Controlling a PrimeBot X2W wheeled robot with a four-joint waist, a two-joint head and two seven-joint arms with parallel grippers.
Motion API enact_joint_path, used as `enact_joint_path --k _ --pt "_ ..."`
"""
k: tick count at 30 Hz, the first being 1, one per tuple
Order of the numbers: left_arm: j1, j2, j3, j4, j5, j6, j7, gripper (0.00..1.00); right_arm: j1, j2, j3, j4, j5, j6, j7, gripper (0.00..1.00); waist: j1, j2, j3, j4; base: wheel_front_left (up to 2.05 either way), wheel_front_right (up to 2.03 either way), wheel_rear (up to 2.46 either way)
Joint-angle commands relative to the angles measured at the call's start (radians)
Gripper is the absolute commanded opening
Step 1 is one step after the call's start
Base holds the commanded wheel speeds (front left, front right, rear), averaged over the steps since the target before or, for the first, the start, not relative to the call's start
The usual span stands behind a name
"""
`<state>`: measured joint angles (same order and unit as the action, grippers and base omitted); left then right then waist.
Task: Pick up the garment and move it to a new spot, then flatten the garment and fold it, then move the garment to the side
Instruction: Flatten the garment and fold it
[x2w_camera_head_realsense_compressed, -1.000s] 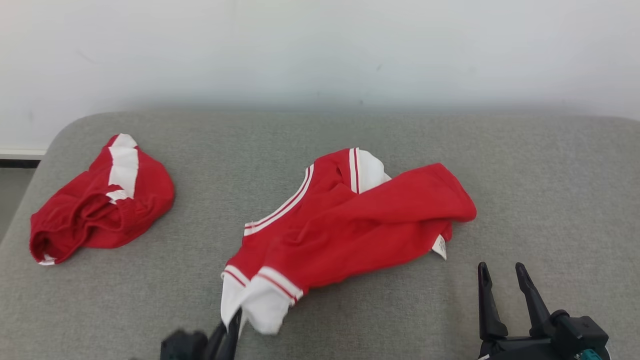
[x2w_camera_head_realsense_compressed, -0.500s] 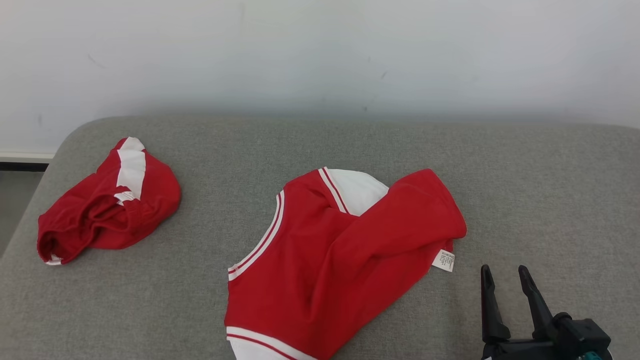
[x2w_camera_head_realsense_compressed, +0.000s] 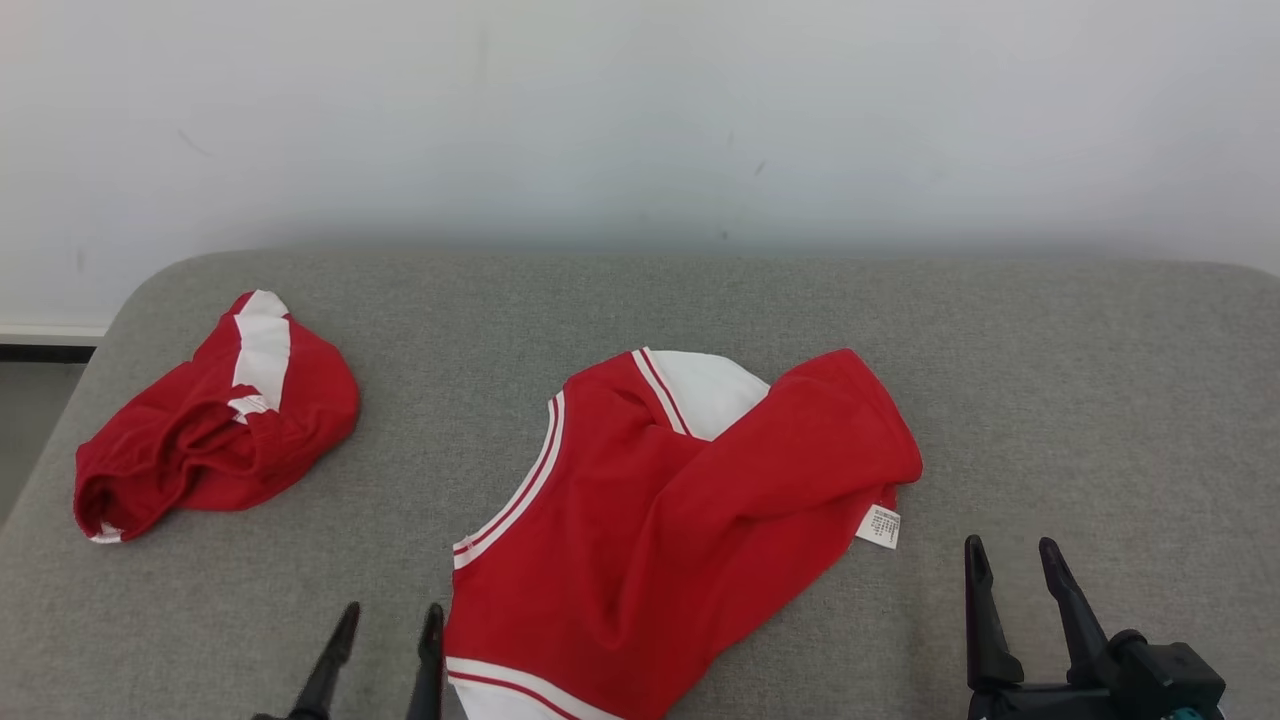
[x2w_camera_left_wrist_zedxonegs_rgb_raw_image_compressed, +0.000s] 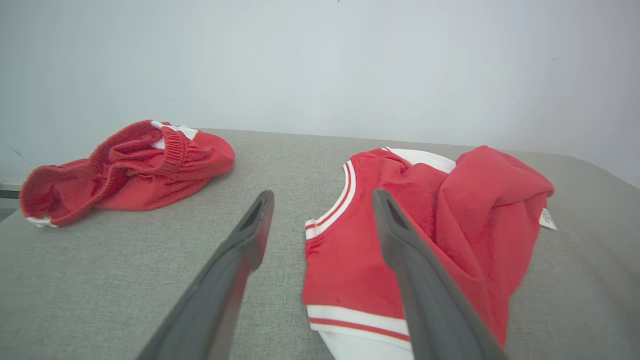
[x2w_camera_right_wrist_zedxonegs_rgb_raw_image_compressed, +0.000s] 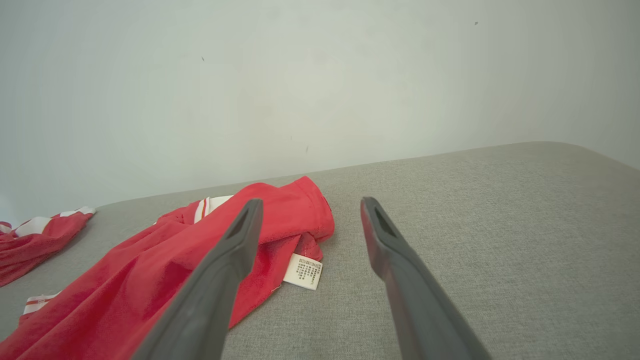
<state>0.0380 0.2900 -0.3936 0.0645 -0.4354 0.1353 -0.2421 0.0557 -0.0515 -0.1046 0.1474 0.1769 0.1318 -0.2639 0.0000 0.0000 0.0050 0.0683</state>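
The garment (x2w_camera_head_realsense_compressed: 660, 520) is a red top with white-striped trim, lying crumpled and partly folded over itself on the grey cushion (x2w_camera_head_realsense_compressed: 1080, 400); its lower hem runs off the bottom of the head view. My left gripper (x2w_camera_head_realsense_compressed: 392, 620) stands open at the bottom edge, just left of the hem, holding nothing. In the left wrist view the garment (x2w_camera_left_wrist_zedxonegs_rgb_raw_image_compressed: 425, 220) lies under and beyond the right finger of my left gripper (x2w_camera_left_wrist_zedxonegs_rgb_raw_image_compressed: 322, 200). My right gripper (x2w_camera_head_realsense_compressed: 1012, 558) is open at the lower right, apart from the cloth. In the right wrist view my right gripper (x2w_camera_right_wrist_zedxonegs_rgb_raw_image_compressed: 310, 207) points past the garment's white label (x2w_camera_right_wrist_zedxonegs_rgb_raw_image_compressed: 303, 271).
A second red and white garment (x2w_camera_head_realsense_compressed: 205, 425) lies bunched at the cushion's left end, also in the left wrist view (x2w_camera_left_wrist_zedxonegs_rgb_raw_image_compressed: 130, 167). A white wall (x2w_camera_head_realsense_compressed: 640, 120) rises behind the cushion. The cushion's left edge drops off beside a dark skirting strip (x2w_camera_head_realsense_compressed: 45, 352).
My left gripper has let go of the garment's white hem and now stands open beside it. The garment was pulled toward me and lies spread lower. The camera has shifted slightly.
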Motion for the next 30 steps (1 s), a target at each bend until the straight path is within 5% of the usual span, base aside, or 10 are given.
enact_joint_path --k 1,9,18,22,30 --pt "0.01 0.004 0.019 -0.015 0.003 0.01 -0.011 1.0 0.008 0.002 -0.004 0.0 0.007 -0.002 -0.001 1.0 0.0 0.0 -0.003 -0.006 0.0 0.0 0.0" --pt "0.076 0.016 0.186 -0.103 0.06 0.063 -0.024 1.0 0.015 0.002 -0.017 -0.01 -0.009 -0.002 -0.001 1.0 0.0 0.0 -0.004 -0.02 0.0 0.0 0.0" --pt "0.136 -0.057 0.295 -0.095 0.105 0.029 -0.024 1.0 0.001 0.003 -0.016 -0.019 -0.017 -0.002 -0.001 1.0 0.0 0.0 0.022 -0.045 0.0 0.0 0.0" --pt "0.076 -0.059 0.302 -0.088 0.134 -0.02 -0.024 1.0 -0.014 0.003 -0.019 -0.021 -0.02 -0.002 -0.001 1.0 0.0 0.0 0.045 -0.055 0.0 0.0 0.0" --pt "-0.245 0.027 0.27 0.006 0.155 -0.186 -0.004 1.0 -0.066 0.003 0.005 -0.013 -0.017 -0.002 -0.001 1.0 0.0 0.0 0.117 -0.109 0.0 0.0 0.0"
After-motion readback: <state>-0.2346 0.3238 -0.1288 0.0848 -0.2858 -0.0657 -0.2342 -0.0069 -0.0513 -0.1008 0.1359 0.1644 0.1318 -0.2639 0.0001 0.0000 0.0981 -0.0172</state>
